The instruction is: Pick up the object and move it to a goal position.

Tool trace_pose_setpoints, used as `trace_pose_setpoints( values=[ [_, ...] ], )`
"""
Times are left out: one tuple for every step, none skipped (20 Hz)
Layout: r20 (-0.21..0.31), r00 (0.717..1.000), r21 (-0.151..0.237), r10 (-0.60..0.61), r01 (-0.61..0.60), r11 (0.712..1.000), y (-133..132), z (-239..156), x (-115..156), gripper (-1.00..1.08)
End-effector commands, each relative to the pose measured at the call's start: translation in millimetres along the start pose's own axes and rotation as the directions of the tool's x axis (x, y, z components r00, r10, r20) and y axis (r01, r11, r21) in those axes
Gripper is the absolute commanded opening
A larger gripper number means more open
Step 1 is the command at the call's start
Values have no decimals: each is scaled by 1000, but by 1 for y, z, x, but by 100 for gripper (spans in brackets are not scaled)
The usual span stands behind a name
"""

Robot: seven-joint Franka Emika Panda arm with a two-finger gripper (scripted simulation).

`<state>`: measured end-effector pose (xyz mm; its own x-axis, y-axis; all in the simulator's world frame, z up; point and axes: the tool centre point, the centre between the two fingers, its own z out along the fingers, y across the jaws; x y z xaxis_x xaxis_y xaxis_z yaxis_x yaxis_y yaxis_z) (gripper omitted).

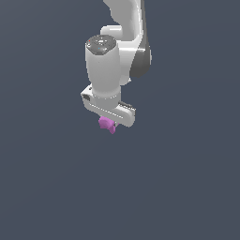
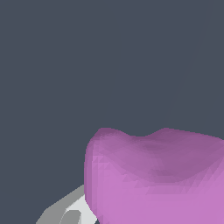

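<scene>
The object (image 1: 107,124) is a small magenta-pink lumpy block that sticks out just under the white hand of my gripper (image 1: 109,121) in the exterior view. The hand hides the fingers there. In the wrist view the object (image 2: 157,179) is very close and fills much of the picture, with a bit of a grey-white finger (image 2: 72,213) showing against its side. The gripper appears shut on the object and holds it off the dark floor.
A plain dark grey-blue ground (image 1: 187,187) surrounds the arm on all sides. The white arm links (image 1: 123,28) rise behind the hand. No goal marker or other object shows.
</scene>
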<state>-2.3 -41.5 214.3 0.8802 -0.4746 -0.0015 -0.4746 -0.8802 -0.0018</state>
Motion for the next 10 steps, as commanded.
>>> trace_pose_setpoints(
  values=[
    [0, 1000, 1, 0, 0, 1000, 19, -26, -4, -100],
    [0, 1000, 1, 0, 0, 1000, 26, -36, -5, -100],
    [0, 1000, 1, 0, 0, 1000, 33, -46, -6, -100],
    [0, 1000, 1, 0, 0, 1000, 41, -56, -8, -100],
    [0, 1000, 1, 0, 0, 1000, 48, -67, -9, -100],
    [0, 1000, 1, 0, 0, 1000, 56, -77, -10, -100],
    [0, 1000, 1, 0, 0, 1000, 63, -87, -11, -100],
    [0, 1000, 1, 0, 0, 1000, 70, -97, -13, -100],
    [0, 1000, 1, 0, 0, 1000, 78, -108, -14, -100],
    [0, 1000, 1, 0, 0, 1000, 85, -118, -15, -100]
  ],
)
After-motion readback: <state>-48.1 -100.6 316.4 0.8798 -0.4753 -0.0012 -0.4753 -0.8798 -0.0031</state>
